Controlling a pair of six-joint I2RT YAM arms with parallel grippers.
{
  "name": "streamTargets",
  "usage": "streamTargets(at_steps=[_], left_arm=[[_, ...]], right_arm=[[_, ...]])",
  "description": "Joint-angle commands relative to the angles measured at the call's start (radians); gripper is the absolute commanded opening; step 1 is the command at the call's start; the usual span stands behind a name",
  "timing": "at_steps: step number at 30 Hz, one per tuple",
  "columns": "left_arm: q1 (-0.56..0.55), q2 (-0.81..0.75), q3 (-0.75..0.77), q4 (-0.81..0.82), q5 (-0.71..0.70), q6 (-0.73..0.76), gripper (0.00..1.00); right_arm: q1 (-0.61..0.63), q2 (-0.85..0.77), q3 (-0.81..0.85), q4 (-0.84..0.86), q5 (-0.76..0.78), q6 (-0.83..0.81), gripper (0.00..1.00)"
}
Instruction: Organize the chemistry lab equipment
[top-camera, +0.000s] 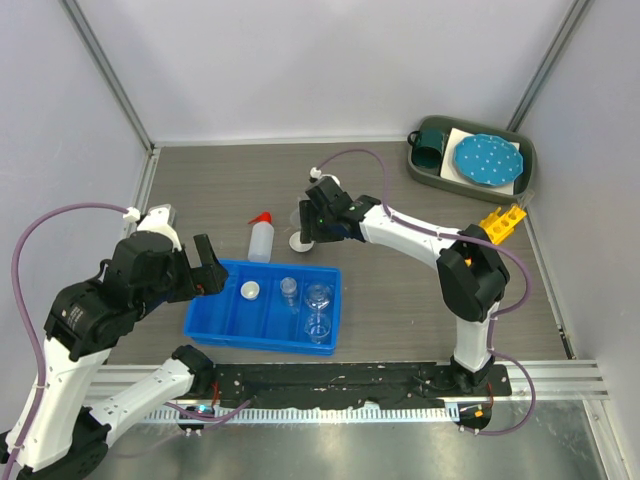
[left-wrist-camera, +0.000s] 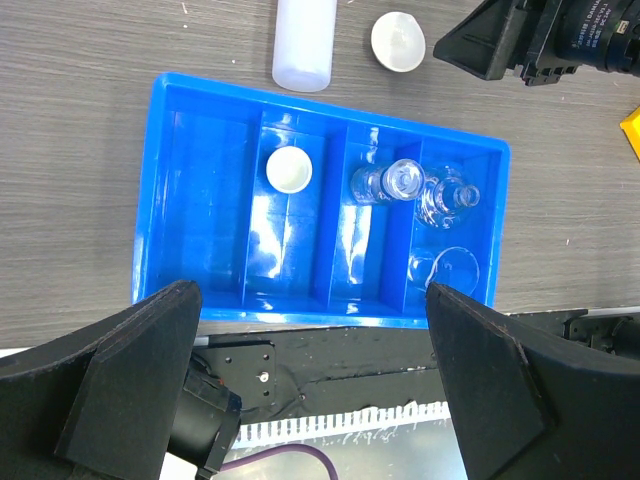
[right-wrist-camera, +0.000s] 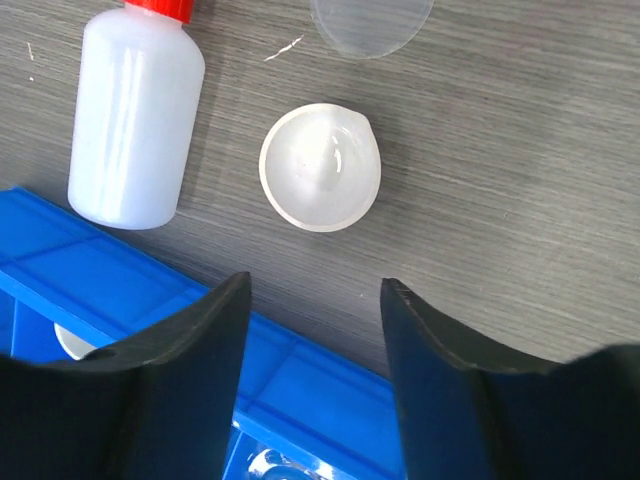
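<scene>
A white squeeze bottle with a red nozzle lies on the table just behind the blue divided tray. Beside it sits a small white dish, with a clear round piece behind it. The tray holds another white dish, a flask and clear beakers. My right gripper hovers open over the table dish, holding nothing. Over the tray's left near side, my left gripper is wide open and empty. The yellow rack stands at the right.
A dark green bin at the back right holds a teal mug and a blue white-dotted plate. Enclosure walls and metal posts close in the table at the left, back and right.
</scene>
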Motion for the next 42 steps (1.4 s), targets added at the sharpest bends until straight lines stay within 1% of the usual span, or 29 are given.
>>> streamTargets(at_steps=[1, 2, 6, 17, 29, 42], left_arm=[[0.004, 0.005, 0.029, -0.056, 0.002, 0.001, 1.00], [0.004, 0.005, 0.029, -0.056, 0.002, 0.003, 1.00], [0.004, 0.004, 0.028, -0.054, -0.001, 0.003, 1.00], [0.004, 0.004, 0.037, -0.066, -0.010, 0.009, 1.00], [0.004, 0.005, 0.040, -0.068, -0.012, 0.012, 1.00], [0.004, 0.013, 0.042, -0.074, -0.015, 0.014, 1.00]], right_arm=[[-0.002, -0.007, 0.054, 0.004, 0.013, -0.016, 0.65], [-0.002, -0.002, 0.062, 0.004, 0.013, -0.018, 0.69], [-0.002, 0.033, 0.087, -0.010, 0.008, -0.026, 0.73], [-0.011, 0.093, 0.110, -0.002, 0.014, -0.016, 0.72], [-0.028, 0.119, 0.117, 0.009, 0.014, -0.015, 0.71], [-0.045, 0.164, 0.120, 0.047, -0.041, -0.001, 0.71]])
